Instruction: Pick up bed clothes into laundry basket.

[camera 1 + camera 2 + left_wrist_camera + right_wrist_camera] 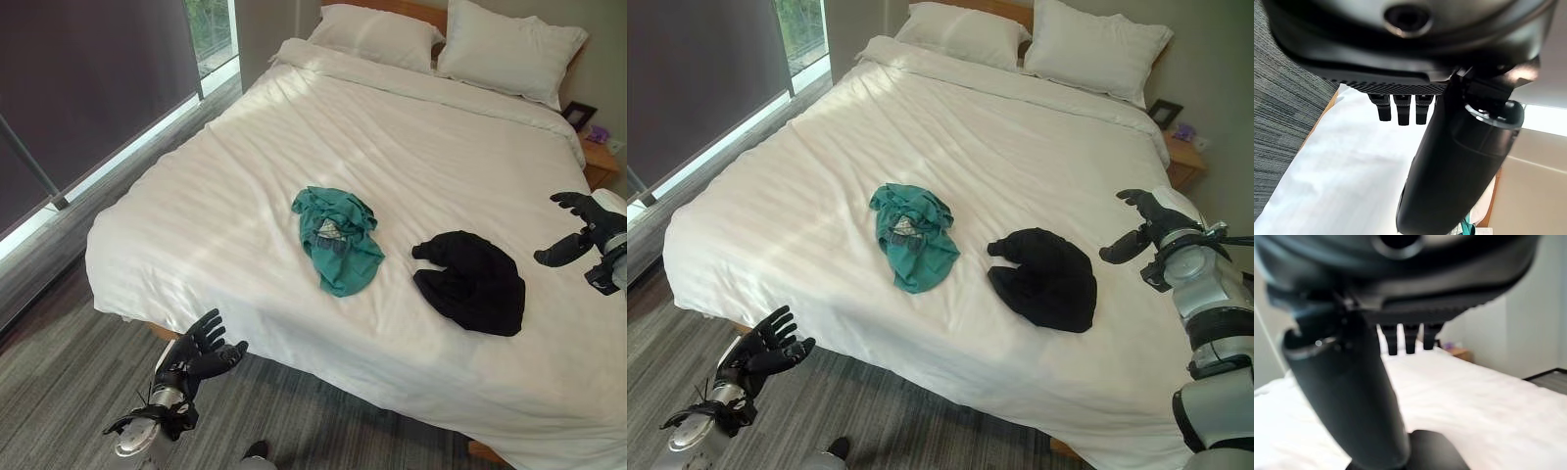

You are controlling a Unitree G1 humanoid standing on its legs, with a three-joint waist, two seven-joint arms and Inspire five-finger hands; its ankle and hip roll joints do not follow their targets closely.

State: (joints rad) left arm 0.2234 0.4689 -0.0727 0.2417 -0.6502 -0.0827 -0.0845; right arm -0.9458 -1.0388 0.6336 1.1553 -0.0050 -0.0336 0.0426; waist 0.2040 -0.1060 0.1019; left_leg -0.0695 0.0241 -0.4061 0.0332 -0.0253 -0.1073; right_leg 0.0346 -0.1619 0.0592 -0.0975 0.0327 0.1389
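The left hand (196, 354) hangs off the bed's (235, 196) near edge, over the grey striped carpet (69, 382), its fingers spread and relaxed, holding nothing. The right hand (1146, 227) is raised over the bed's far-right side, thumb apart from loosely extended fingers, also empty; its silver-grey forearm runs down towards the lower right corner of the right eye view.

Two garments lie on the white duvet. A teal garment (338, 237) sits crumpled near the bed's middle, and a black garment (472, 279) lies in a heap just to the right of it, the two apart with a strip of bare duvet between. The black garment is the nearer one to the right hand, yet still well apart from it; the left hand is well apart from both garments.

The left wrist view looks along the open fingers (1400, 110) and thumb at white bedding and the carpet beside the bed's edge, with a sliver of teal cloth (1466, 227) at the frame's lower rim. The right wrist view shows the white duvet stretching away, the black garment (1435, 450) close below the thumb, and a small wooden nightstand (1459, 352) against the wall.

Two pillows (446, 41) rest at the bed's head. The nightstand stands beside the bed's far-right corner. A window with a dark blind (88, 78) runs along the bed's left side, with a floor strip between. The duvet around both garments is bare.
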